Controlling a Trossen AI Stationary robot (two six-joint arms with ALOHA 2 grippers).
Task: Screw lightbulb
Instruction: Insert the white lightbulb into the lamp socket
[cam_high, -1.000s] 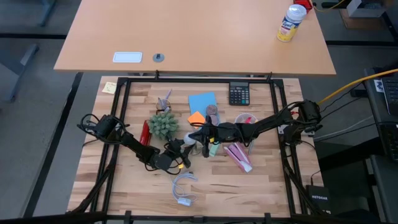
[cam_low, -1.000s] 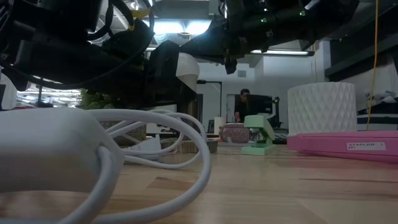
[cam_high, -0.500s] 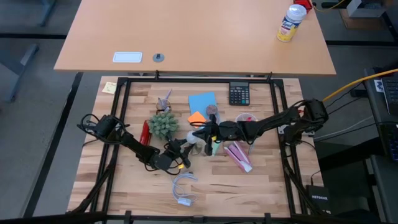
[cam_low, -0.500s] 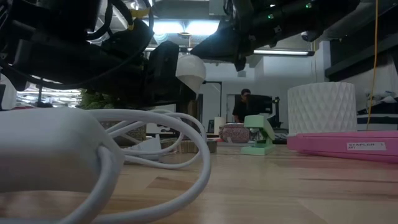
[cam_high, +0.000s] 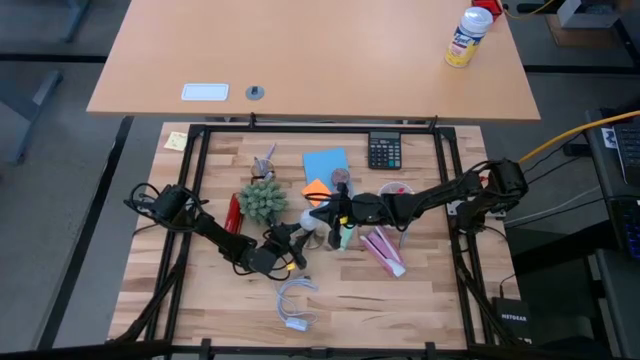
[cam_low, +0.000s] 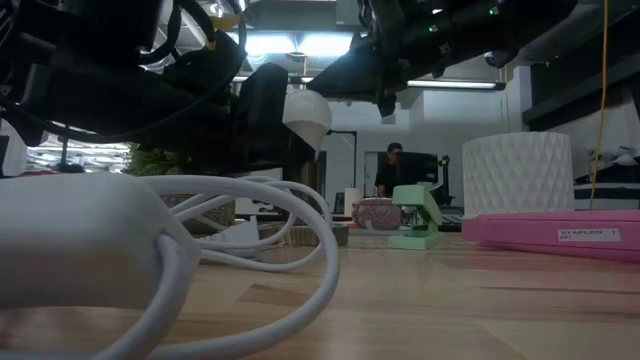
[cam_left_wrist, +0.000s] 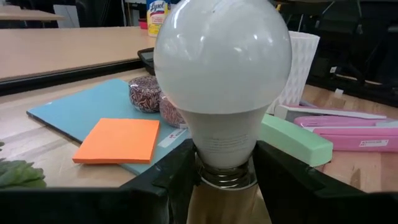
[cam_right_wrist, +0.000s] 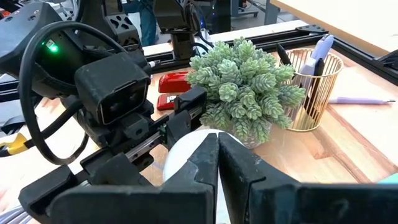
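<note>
1. At the centre of the high view, the bulb (cam_high: 318, 232) sits between the two grippers, above the tabletop (cam_high: 400, 300). In the left wrist view the bulb (cam_left_wrist: 222, 74) stands upright, globe up, its grey screw base down between the left fingers (cam_left_wrist: 171, 177).
2. Left gripper (cam_high: 290, 243): its fingers pinch the bulb at the screw base, one on each side. Judgement: this arm acts as the holder; keep the pinch firm and the bulb axis steady while the other arm works.
3. Right gripper (cam_high: 325, 222): it comes in from the right of the high view to the globe. In the right wrist view its fingers (cam_right_wrist: 193, 180) lie almost pressed together with the white globe (cam_right_wrist: 183, 152) just beyond the tips. Whether they touch the globe cannot be told.
4. Judgement: to turn the bulb, the right fingers must spread enough to take the globe, close lightly on the glass, and rotate about the bulb's long axis.
5. Risk, as judgement: an off-axis push would tilt the bulb in the left pinch; excess squeeze could crack the frosted glass.
6. Keep clear of the plant (cam_high: 262, 201) to the left and the green stapler (cam_left_wrist: 292, 134) behind the bulb.
</note>
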